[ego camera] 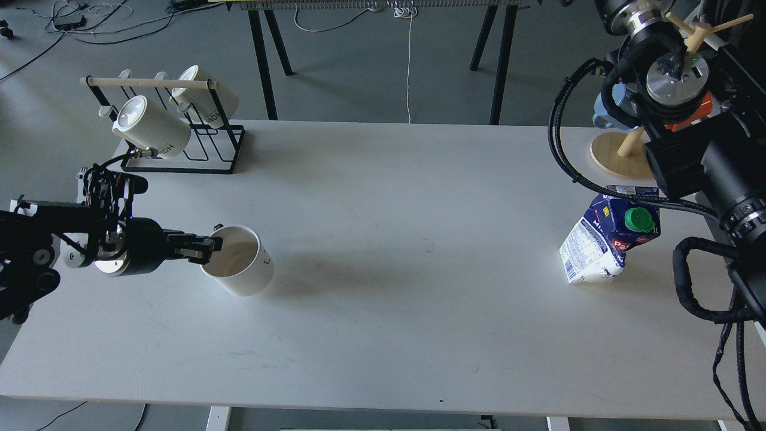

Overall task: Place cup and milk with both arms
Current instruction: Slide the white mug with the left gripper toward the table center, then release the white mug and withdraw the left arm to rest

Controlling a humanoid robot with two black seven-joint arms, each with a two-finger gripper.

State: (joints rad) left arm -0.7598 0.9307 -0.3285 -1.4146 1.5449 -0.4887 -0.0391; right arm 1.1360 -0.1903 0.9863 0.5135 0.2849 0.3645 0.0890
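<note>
The white cup (242,266) is held just above the table (389,239) at the left, its opening facing up. My left gripper (209,245) slants steeply down from the left, and its fingers are closed on the cup's left rim by the small dark-tipped handle. The dented blue and white milk carton (604,245) with a green cap (638,219) stands at the right. The black wrist block (682,161) of my right arm hangs just above the carton's top. The right gripper's fingers are hidden behind that block.
A black wire rack (197,149) with two cream ribbed mugs (149,129) stands at the back left. A wooden mug tree (622,149) with a blue mug (610,111) and an orange one stands at the back right, behind my right arm. Cables hang at the right edge.
</note>
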